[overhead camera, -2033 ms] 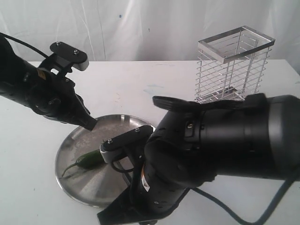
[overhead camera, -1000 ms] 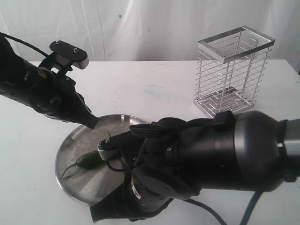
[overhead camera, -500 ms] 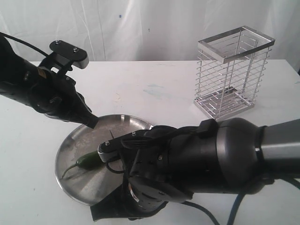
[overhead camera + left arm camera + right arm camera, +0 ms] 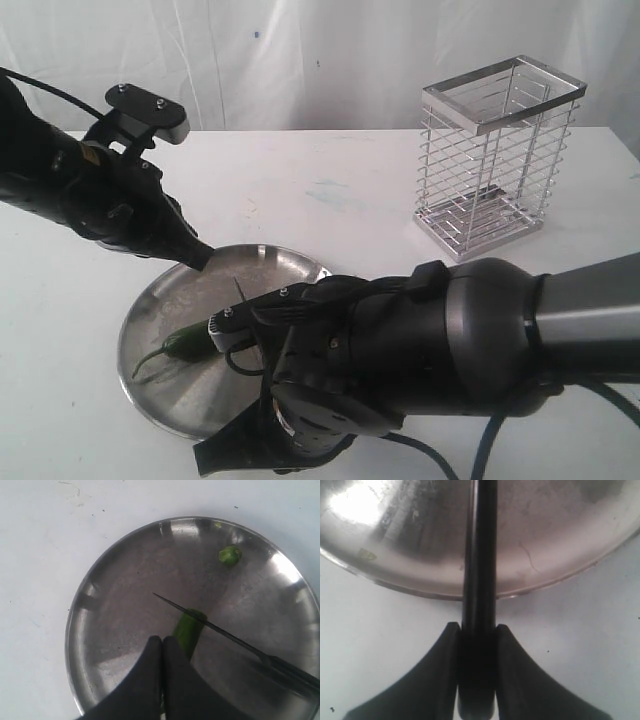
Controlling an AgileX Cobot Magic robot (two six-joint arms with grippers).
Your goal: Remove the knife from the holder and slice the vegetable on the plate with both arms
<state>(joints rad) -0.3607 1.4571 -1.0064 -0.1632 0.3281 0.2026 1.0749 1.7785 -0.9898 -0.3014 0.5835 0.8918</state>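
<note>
The steel plate (image 4: 150, 320) lies at the front left, also seen in the left wrist view (image 4: 100, 600) and in the right wrist view (image 4: 555, 550). On it lies the green chili, the vegetable (image 4: 186, 342) (image 4: 189, 629). A cut green piece (image 4: 229, 555) rests apart near the rim. My right gripper (image 4: 477, 632) is shut on the black handle of the knife (image 4: 479, 595). The thin blade (image 4: 210, 626) (image 4: 238, 292) crosses the chili's cut end. My left gripper (image 4: 162, 641) (image 4: 197, 260) is shut with nothing in it, raised over the plate's far side.
The wire holder (image 4: 497, 150) stands with nothing inside at the back right of the white table. The bulky right arm (image 4: 420, 360) covers the plate's right half and the table's front. A white curtain hangs behind.
The right arm has dropped lower and swung left across the plate, uncovering the holder's base. The knife tip now shows above the chili. The left arm has hardly moved.
</note>
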